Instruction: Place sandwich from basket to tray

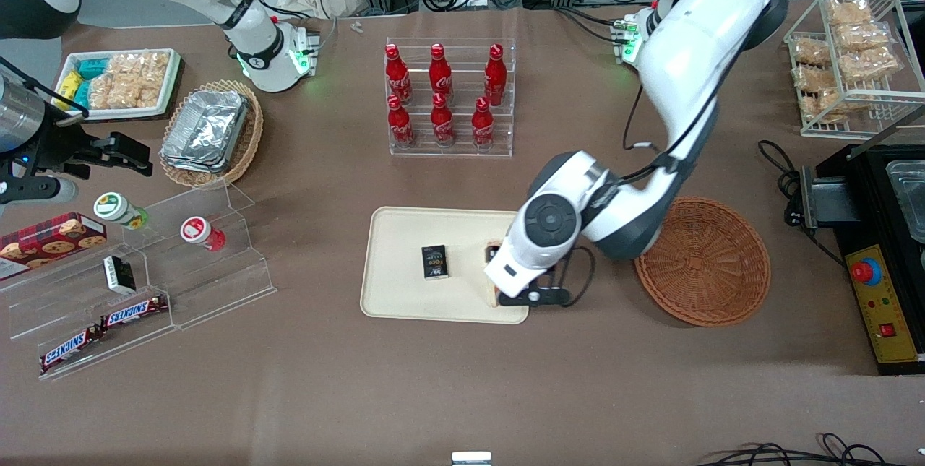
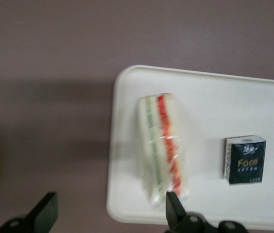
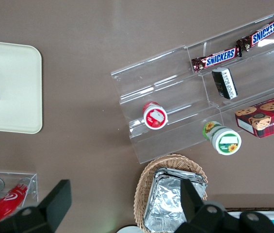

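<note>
- Brown table (image 1: 433,379) – cables and metal racks crowd its edge farthest from the front camera.
- Sandwich (image 2: 162,148) lies on the tray (image 2: 209,97), near a dark packet (image 2: 244,159).
- Gripper (image 2: 108,209) hovers above, fingers spread wide – holding nothing.
- Basket (image 1: 702,261) sits beside the tray.

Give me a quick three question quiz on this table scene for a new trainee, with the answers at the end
1. True or false: the sandwich lies on the tray.
2. What else lies on the tray? A) a red bottle B) a small dark packet C) a cookie box
3. Is anything in the reddish-brown basket?

Key
1. True; it rests near the tray's edge toward the basket.
2. B.
3. No, it is empty. The gripper is open, hovering above the sandwich without touching it.
</note>
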Robot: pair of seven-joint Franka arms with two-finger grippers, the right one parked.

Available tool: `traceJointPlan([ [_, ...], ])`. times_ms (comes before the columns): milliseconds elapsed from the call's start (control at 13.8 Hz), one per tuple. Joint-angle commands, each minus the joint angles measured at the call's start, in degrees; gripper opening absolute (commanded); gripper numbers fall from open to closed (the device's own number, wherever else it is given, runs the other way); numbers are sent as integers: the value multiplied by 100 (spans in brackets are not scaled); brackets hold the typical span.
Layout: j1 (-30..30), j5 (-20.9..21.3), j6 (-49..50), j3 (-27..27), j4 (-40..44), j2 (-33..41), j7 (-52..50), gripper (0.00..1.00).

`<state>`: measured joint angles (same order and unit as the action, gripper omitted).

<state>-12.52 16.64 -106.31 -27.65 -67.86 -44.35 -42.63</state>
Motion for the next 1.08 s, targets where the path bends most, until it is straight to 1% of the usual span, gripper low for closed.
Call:
traceJointPlan([
  [0, 749, -21, 311, -65, -604, 1030, 52, 99],
  [145, 1249, -47, 758, -65, -1192, 1751, 612, 99],
  [217, 1547, -73, 813, -73, -1430, 2041, 920, 99],
  [289, 1907, -361, 822, -73, -1528, 2227, 1297, 99],
  [361, 2233, -781, 874, -65, -1546, 2412, 1823, 99],
  [434, 2514, -968, 953, -56, -1642, 2605, 2324, 99],
  [506, 2656, -1013, 1076, -12, -1765, 2781, 2677, 99],
  [578, 2701, -1005, 1234, 119, -1810, 2896, 3072, 99],
  [723, 2606, -1014, 1463, 723, -1810, 3037, 3864, 99],
  [795, 2579, -1014, 1516, 918, -1801, 3081, 4250, 99],
  [940, 2579, -1005, 1639, 1148, -1627, 3047, 4902, 100],
  [1012, 2596, -953, 1640, 1157, -1478, 2977, 4930, 100],
])
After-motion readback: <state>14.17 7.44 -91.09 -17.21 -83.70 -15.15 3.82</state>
